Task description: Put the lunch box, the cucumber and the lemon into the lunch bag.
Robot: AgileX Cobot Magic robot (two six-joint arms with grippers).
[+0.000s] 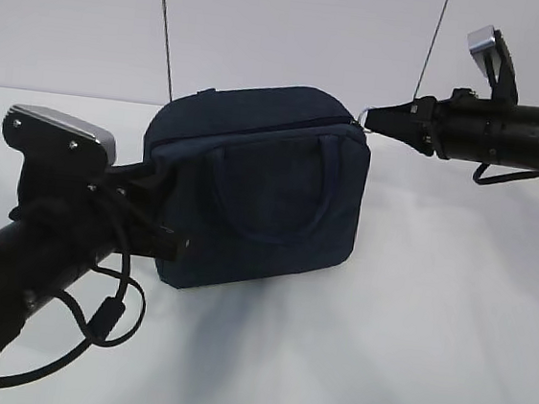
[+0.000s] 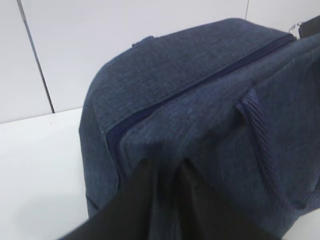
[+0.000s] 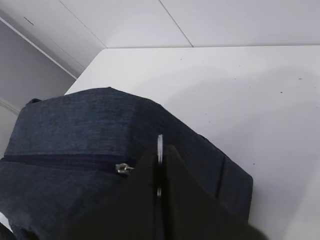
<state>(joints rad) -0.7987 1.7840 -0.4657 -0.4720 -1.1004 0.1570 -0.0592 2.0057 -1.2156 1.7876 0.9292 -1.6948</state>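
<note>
The dark navy lunch bag (image 1: 250,200) stands upright in the middle of the white table, its zipper (image 1: 258,128) closed along the top. My right gripper (image 1: 373,119) is at the bag's upper right corner, shut on the metal ring pull (image 3: 160,142); the slider (image 3: 122,168) sits just left of it. My left gripper (image 2: 165,165) presses against the bag's upper left side (image 2: 200,90), its fingers slightly parted with bag fabric showing in the gap. The lunch box, the cucumber and the lemon are out of view.
The white table (image 1: 451,308) stretches in front of and to the right of the bag, with a white wall (image 1: 287,30) behind. My left arm's cables (image 1: 103,320) loop at the lower left. A loop handle (image 1: 284,155) lies on the bag's front.
</note>
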